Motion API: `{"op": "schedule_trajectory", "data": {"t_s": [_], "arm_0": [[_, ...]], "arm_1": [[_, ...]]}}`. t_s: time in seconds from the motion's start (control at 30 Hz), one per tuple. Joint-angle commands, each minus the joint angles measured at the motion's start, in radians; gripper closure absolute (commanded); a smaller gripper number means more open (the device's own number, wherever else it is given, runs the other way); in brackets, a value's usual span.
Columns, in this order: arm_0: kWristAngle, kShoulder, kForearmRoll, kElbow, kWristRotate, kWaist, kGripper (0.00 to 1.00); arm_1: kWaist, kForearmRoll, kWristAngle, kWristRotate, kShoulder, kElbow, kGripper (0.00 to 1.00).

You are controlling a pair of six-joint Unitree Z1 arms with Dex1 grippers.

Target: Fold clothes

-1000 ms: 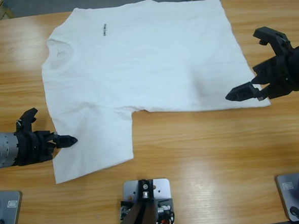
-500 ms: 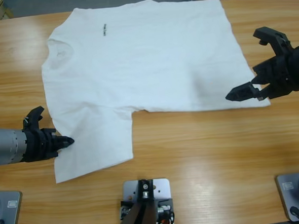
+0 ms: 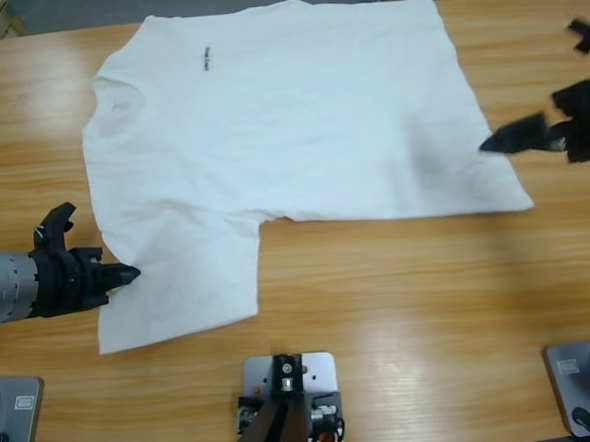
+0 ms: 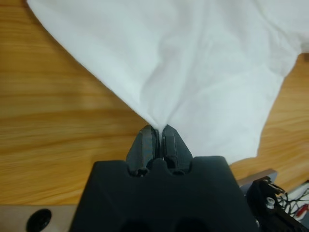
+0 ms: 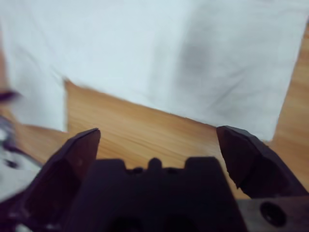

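Note:
A white T-shirt [image 3: 289, 121] lies spread flat on the wooden table [image 3: 380, 306], its collar at the left and a small dark mark [image 3: 206, 58] near it. My left gripper [image 3: 118, 277] comes in from the left edge and is shut on the edge of the near sleeve [image 3: 179, 288]; the left wrist view shows the cloth [image 4: 193, 63] pinched and tented at my left gripper [image 4: 157, 133]. My right gripper [image 3: 548, 90] is open at the right edge, lifted above the shirt's hem corner [image 3: 514, 198]. In the right wrist view my right gripper [image 5: 159, 145] frames shirt [image 5: 159, 53] and bare wood.
Bare wood [image 3: 411, 314] runs along the front of the table below the shirt. The table's far edge [image 3: 53, 35] lies just past the shirt's upper side.
My right gripper has moved off the hem corner and pulled back to the right. My left gripper has drawn the sleeve edge slightly left, stretching the sleeve.

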Motion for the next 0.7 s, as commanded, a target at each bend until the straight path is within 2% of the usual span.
{"op": "schedule_trajectory", "data": {"t_s": [0.03,0.1,0.13,0.2,0.3,0.53,0.7], "arm_0": [[0.010,-0.050,0.012,0.010,0.011,0.002,1.000],[0.011,-0.058,0.022,0.010,0.011,0.003,1.000],[0.011,-0.064,0.025,0.010,0.011,0.003,1.000],[0.012,-0.071,0.033,0.010,0.009,0.005,1.000],[0.011,-0.073,0.038,0.010,0.009,0.013,1.000],[0.009,-0.079,0.048,0.010,0.012,0.025,1.000],[0.010,-0.059,0.045,0.002,0.014,0.030,1.000]], "arm_1": [[-0.279,-0.029,0.303,0.081,0.091,0.054,0.023],[-0.372,-0.028,0.439,0.077,0.154,0.077,0.025],[-0.421,-0.023,0.472,0.074,0.166,0.090,0.031],[-0.476,0.023,0.470,0.072,0.160,0.095,0.067],[-0.565,0.078,0.410,0.074,0.145,0.096,0.093],[-0.577,0.054,0.323,0.094,0.312,0.095,0.093],[-0.583,-0.091,0.201,0.275,0.219,0.152,0.092]]}}
